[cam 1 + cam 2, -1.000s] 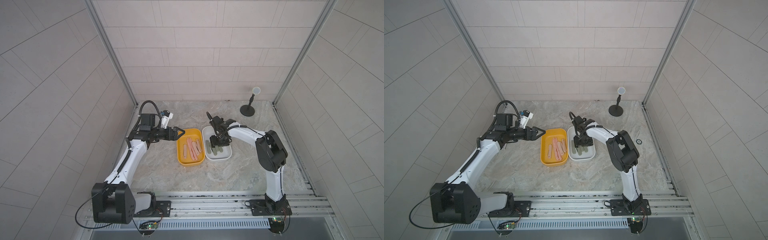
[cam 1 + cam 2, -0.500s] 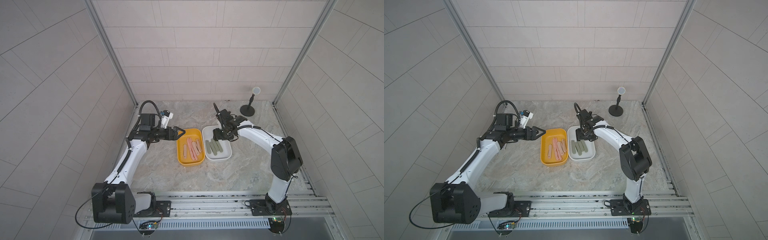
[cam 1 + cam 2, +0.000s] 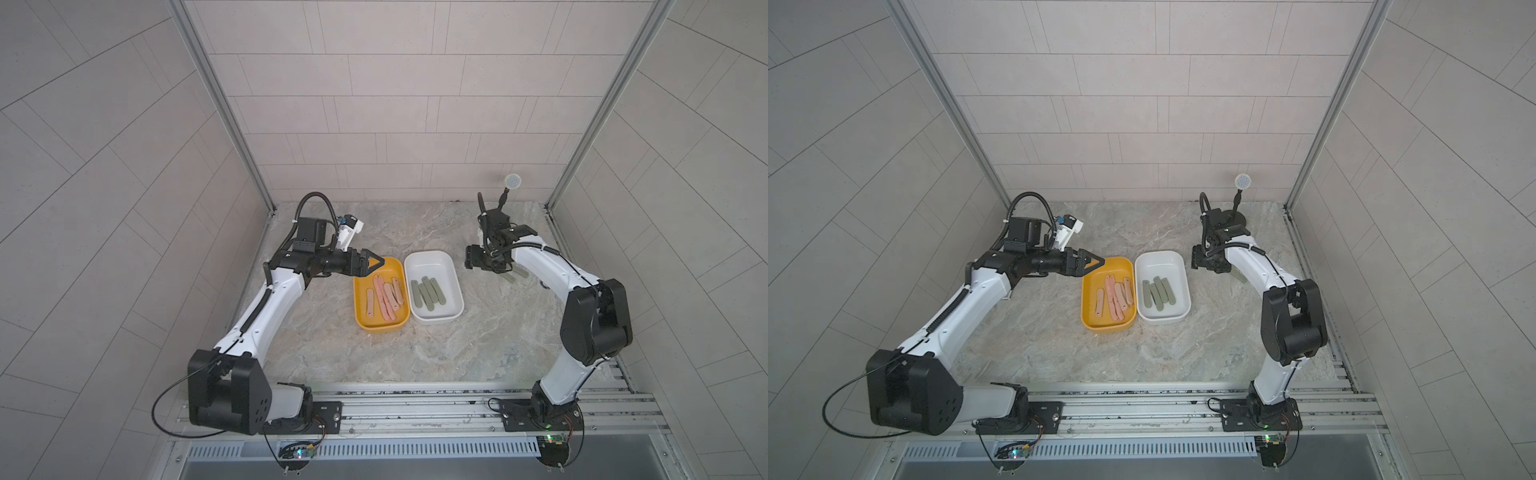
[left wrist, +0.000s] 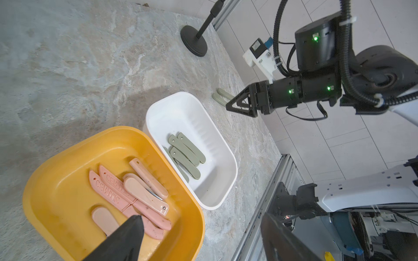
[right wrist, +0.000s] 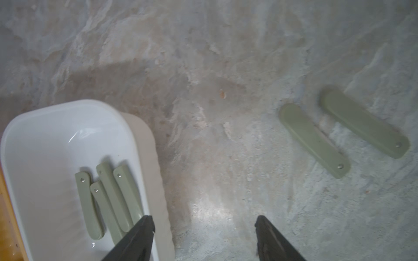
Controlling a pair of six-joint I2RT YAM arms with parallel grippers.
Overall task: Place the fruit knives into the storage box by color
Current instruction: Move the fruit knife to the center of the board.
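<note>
The right gripper [image 5: 204, 222] is held with its jaws apart and nothing between them, above bare worktop [image 5: 226, 56] between the white box [image 5: 56, 126] and two loose grey-green fruit knives [image 5: 314, 140]. These lie flat towards the worktop's right edge. Four more grey-green knives [image 5: 113, 194] are already laid in the white box. The salmon-pink knives [image 4: 135, 194] are gathered in the yellow box [image 3: 380, 328] beside it at the middle of the worktop. The left gripper [image 3: 374, 262] is held open and empty over the yellow box's far rim.

The loose pair lies side by side, just apart. If the jaws are lowered off-centre, both may be caught or the neighbour shoved away. A thin knife on smooth stone may be skidded rather than lifted if the fingertips are closed too high. If a knife is released early, it may be left on the white box's rim or outside it.
</note>
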